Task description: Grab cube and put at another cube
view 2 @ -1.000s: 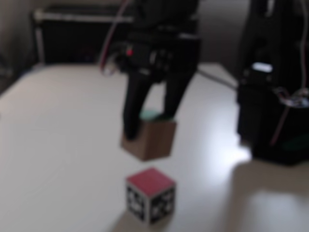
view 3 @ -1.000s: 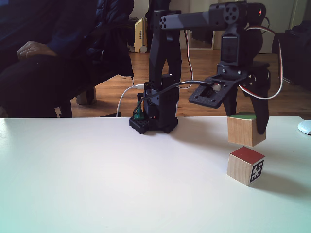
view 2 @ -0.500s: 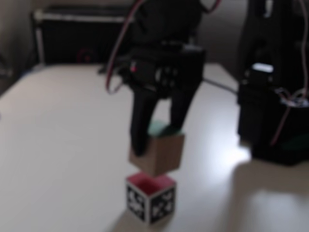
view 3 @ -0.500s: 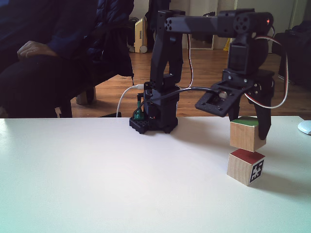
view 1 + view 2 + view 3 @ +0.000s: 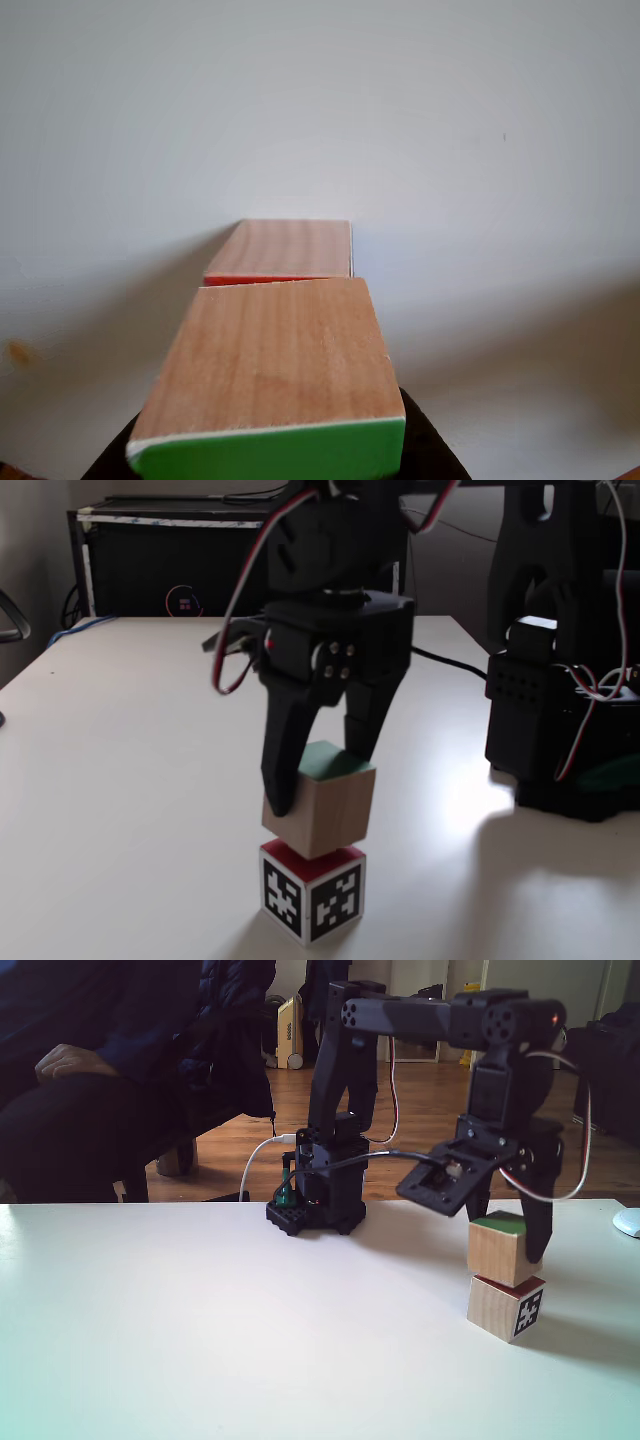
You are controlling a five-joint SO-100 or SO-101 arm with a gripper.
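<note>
The cube [image 5: 320, 806], of light wood with a green top face edged in white, is pinched between the jaws of the gripper [image 5: 318, 780] and is seen slightly tilted just above another cube [image 5: 312, 890]. The lower one shows a red top face and black-and-white marker patterns on its sides. In another fixed view, the lower cube is seen on the white table [image 5: 200, 1340], to the right of the arm's base [image 5: 315, 1195].

Between the jaws sits the cube [image 5: 320, 805], slightly tilted just above another cube [image 5: 312, 892] directly beneath them on the desk [image 5: 130, 780]. Behind the jaws in a fixed view [image 5: 505, 1250], the arm's base [image 5: 318, 1195] stands to their left.
</note>
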